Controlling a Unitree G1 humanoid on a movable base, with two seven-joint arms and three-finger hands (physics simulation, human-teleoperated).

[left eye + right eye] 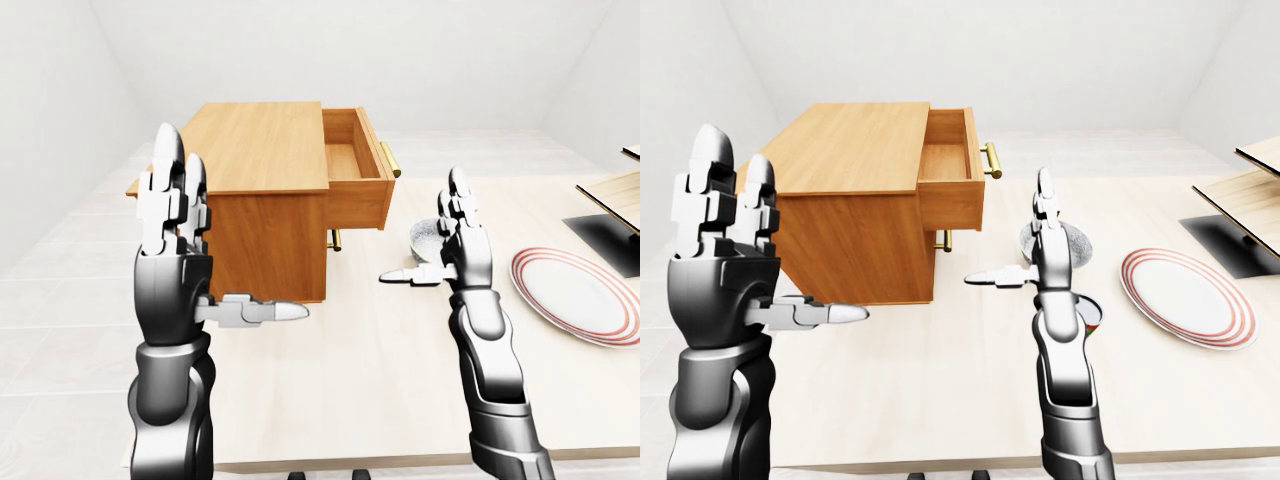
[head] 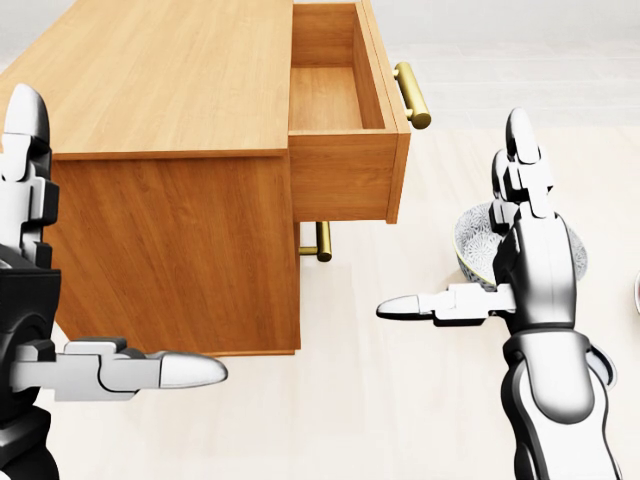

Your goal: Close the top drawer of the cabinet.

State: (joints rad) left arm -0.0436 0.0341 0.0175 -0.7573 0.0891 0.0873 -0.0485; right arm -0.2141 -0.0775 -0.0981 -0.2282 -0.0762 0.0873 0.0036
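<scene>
The wooden cabinet (image 2: pixel 170 80) stands on the table at the upper left of the head view. Its top drawer (image 2: pixel 340 185) is pulled far out to the right and its inside looks bare. A brass handle (image 2: pixel 412 95) sits on the drawer's face, and a second brass handle (image 2: pixel 323 241) shows below on the lower drawer, which is in. My right hand (image 2: pixel 470 230) is open, fingers up and thumb pointing left, to the right of and below the drawer, touching nothing. My left hand (image 1: pixel 225 235) is open too, held up at the cabinet's left side.
A patterned bowl (image 1: pixel 425 238) lies on the light table (image 1: pixel 350 380) just behind my right hand. A red-rimmed plate (image 1: pixel 575 295) lies further right. A red and green can (image 1: pixel 1092 312) peeks out beside my right forearm. A wooden rack (image 1: pixel 610 195) stands at the right edge.
</scene>
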